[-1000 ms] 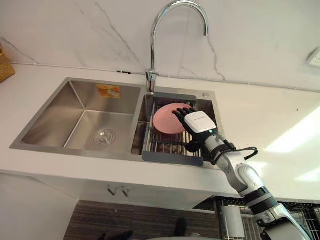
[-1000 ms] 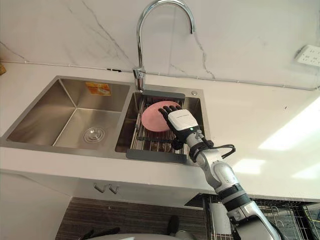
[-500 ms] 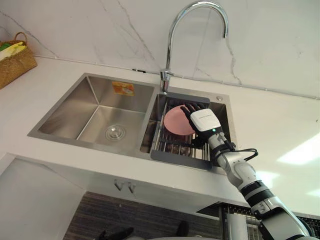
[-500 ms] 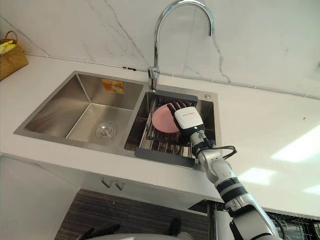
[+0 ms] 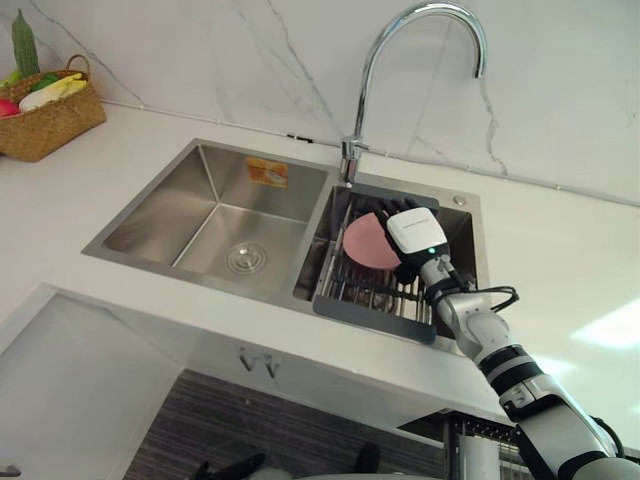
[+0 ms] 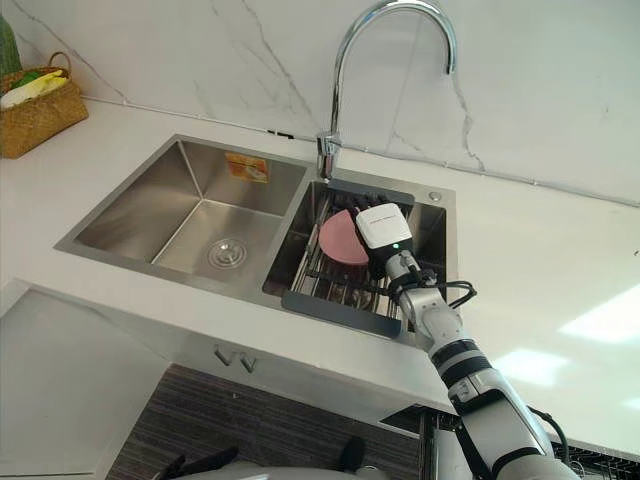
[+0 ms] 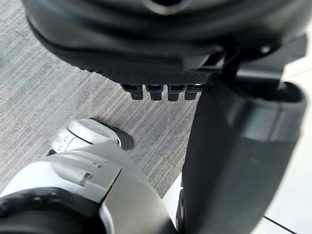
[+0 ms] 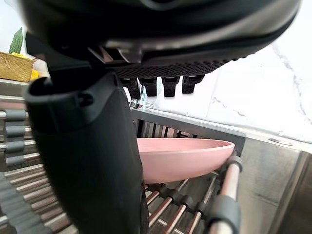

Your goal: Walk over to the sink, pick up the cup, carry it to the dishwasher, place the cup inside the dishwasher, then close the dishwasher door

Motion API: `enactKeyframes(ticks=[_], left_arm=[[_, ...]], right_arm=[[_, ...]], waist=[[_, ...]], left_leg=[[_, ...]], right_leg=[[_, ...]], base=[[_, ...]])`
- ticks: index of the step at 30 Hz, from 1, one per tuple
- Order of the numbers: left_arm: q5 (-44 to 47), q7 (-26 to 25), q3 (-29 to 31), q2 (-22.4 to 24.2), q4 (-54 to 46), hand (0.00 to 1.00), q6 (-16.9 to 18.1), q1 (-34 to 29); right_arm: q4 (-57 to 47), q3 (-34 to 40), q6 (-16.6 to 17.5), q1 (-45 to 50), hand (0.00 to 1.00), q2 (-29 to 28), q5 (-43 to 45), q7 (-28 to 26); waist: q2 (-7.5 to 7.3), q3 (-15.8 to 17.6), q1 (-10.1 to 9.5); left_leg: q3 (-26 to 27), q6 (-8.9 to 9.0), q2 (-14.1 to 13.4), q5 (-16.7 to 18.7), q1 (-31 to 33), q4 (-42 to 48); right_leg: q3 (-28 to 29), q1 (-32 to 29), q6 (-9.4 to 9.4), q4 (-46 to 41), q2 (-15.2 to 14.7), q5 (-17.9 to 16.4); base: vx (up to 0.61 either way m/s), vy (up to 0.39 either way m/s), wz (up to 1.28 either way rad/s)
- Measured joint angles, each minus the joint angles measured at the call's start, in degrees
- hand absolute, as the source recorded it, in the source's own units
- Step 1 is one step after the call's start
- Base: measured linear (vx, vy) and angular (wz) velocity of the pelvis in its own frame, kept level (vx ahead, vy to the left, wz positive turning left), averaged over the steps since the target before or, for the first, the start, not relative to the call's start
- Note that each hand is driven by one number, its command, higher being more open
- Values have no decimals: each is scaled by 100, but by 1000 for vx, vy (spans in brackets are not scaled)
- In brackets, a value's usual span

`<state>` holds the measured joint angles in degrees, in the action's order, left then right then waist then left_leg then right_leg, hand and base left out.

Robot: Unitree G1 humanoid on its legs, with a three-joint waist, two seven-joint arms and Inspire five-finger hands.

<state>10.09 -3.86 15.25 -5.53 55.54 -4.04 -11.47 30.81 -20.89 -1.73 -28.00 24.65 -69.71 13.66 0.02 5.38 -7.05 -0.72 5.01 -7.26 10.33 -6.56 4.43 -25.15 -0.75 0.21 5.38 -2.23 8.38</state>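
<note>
**Right wrist view: hand poised at the dish, no grasp made**

**Progress.** The robot stands at the sink. Judged from the views, the pick-up step is in hand and not complete. Carrying, loading the dishwasher and closing its door are all left to do.

**Right hand.** The dark, white-backed right hand [image 5: 415, 235] reaches down into the right basin. Its fingers [image 8: 163, 85] are extended, not curled, above the task's thing. The thumb [image 8: 92, 161] stands beside the near rim. Contact cannot be confirmed, and nothing is clasped.

**Task's thing.** The thing under the hand reads as a pink shallow dish [image 5: 366, 240] rather than a cup. It rests on the rods of a dark slatted drain rack [image 5: 372, 318], which spans the right basin of the stainless-steel double sink [image 5: 165, 205].

**Left hand.** The dark left hand [image 7: 146, 48] hangs over grey floor [image 7: 58, 87], fingers relaxed, holding nothing.

**Surroundings.** A chrome gooseneck tap [image 5: 349, 158] rises behind the rack. A white stone worktop [image 5: 560, 260] surrounds the sink. A woven wicker basket [image 5: 50, 120] of produce sits well apart at the far left.
</note>
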Motion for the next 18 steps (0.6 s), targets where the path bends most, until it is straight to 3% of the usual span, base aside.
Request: enactKeyframes(ticks=[9,18], left_arm=[[-35,-259,-8,34,-215,100,209,-119],[-72,-335,1,35,-399,100,335,-242]], right_arm=[[156,75,-359,3,0,10,18,1311],[-621,347,183,50,0,27,565,1339]], waist=[[9,138,19],[44,178,31]], left_leg=[[-6,11,-16,-23,-4,-30],[170,-4,9,-13,-93,-95]], right_leg=[[-5,-7,-17,-1,18,16],[172,-39,-34,-1,22,74]], base=[[8,22,1],[19,49,-9]])
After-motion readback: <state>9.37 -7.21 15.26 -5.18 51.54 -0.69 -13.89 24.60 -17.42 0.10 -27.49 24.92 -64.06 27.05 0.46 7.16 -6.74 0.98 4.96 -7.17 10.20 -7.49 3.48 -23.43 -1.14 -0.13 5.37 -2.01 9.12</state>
